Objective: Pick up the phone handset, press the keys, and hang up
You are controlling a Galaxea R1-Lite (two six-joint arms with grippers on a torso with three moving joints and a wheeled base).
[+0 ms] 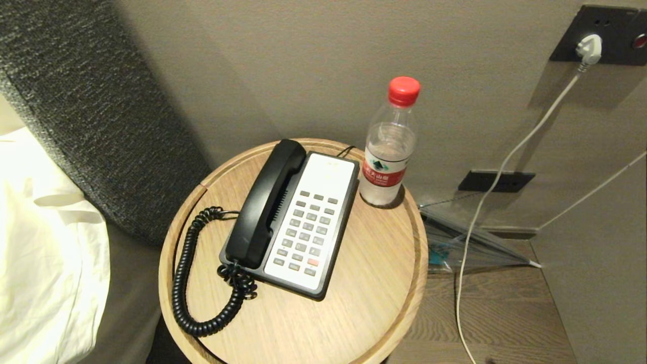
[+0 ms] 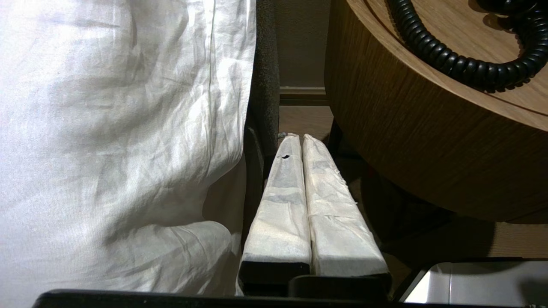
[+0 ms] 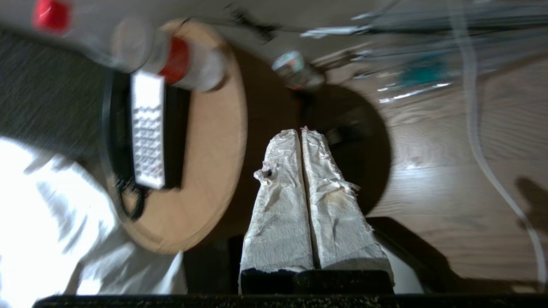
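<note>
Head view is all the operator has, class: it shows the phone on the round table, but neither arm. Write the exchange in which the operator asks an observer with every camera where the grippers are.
Operator: Where is the left gripper?
Observer: Low down, in the gap between the white bedding and the round table, below the tabletop.
Operator: Is it open?
Observer: No, its wrapped fingers are pressed together, holding nothing.
Operator: And the right gripper?
Observer: Off the table's side, above the wooden floor, shut and empty.
Operator: Has either touched the phone handset?
Observer: No. It lies in its cradle beside the keys, and both grippers are clear of it.
</note>
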